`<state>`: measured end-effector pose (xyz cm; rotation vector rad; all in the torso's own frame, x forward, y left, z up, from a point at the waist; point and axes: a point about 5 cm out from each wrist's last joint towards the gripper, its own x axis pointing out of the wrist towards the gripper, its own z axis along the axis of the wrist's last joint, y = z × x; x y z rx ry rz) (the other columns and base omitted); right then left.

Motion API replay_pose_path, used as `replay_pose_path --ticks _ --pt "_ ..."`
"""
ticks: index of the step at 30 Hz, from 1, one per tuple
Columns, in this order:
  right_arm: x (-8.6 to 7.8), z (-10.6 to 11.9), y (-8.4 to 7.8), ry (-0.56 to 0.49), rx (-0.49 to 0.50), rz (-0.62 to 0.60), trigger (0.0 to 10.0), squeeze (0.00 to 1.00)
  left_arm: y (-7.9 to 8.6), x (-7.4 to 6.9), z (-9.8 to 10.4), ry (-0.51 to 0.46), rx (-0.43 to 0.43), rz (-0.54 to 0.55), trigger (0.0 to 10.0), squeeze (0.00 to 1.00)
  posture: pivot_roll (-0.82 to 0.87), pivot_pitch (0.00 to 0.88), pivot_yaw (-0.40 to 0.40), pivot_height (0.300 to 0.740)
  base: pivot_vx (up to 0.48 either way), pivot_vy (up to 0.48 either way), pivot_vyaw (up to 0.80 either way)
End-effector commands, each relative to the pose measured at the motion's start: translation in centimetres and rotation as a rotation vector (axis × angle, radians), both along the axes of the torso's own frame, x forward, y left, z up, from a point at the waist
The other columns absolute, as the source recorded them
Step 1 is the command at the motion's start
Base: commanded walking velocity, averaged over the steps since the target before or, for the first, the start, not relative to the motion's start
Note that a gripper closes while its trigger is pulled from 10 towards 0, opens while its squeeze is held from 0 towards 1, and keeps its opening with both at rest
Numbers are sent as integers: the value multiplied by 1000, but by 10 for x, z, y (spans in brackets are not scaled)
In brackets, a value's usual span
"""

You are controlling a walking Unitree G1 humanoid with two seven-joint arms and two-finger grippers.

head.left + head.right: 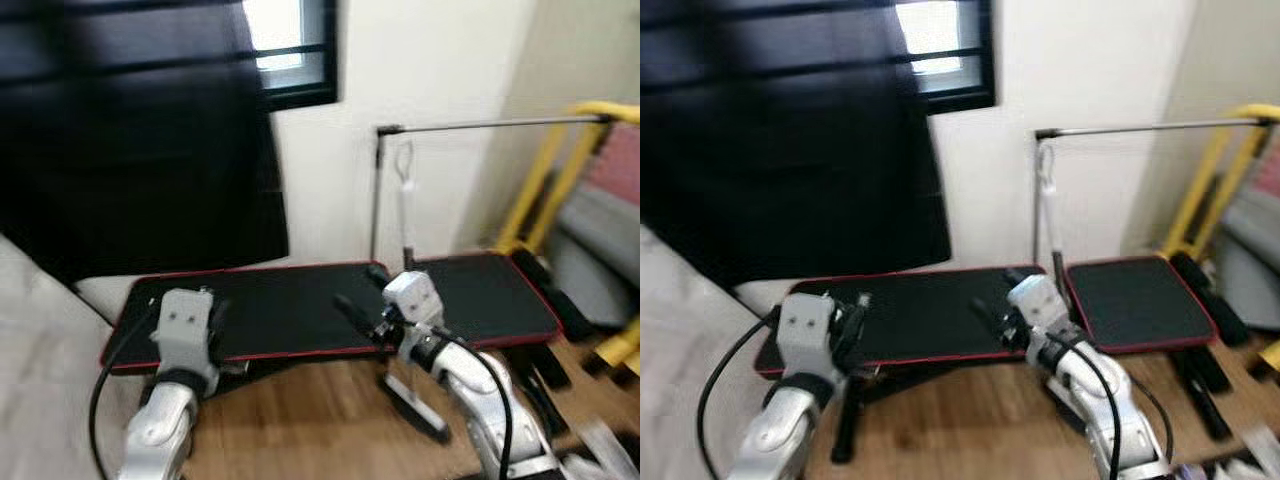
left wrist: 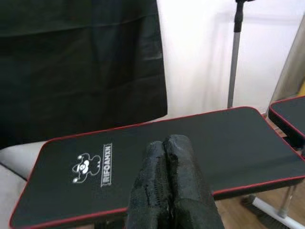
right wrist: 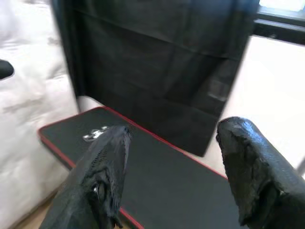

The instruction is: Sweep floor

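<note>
Two grippers hover above the black red-edged bench [image 1: 300, 310]: left gripper [image 2: 167, 191] at 8 o'clock pressed closed, empty; right gripper [image 3: 171, 176] at 5 o'clock spread wide, empty

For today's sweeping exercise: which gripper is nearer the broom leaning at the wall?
The right. The right gripper hangs over the black bench, just beside the broom. The left gripper is over the bench's far end, well away from it.

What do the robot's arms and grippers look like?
Both arms are shiny silver with boxy pale-grey wrist blocks and looping black cables. The left gripper and the right gripper each have two long, black, rough-textured fingers.
</note>
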<state>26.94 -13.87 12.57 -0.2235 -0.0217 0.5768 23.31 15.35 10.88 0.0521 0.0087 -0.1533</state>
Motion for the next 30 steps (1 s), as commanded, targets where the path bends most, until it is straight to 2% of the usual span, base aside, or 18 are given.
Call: replay_pose_path --ticks 1,19,30 --pt "5 2 1 4 2 -30 10000 0 2 3 0 8 2 14 10000 0 -53 0 -74 740 0 0 0" --pt "12 6 3 -26 15 -47 10000 0 2 2 -2 20 -1 10 10000 0 -37 0 -44 740 0 0 0" --pt "15 9 6 -37 22 -30 10000 0 2 3 0 19 -6 7 10000 0 -35 0 -27 740 0 -296 0"
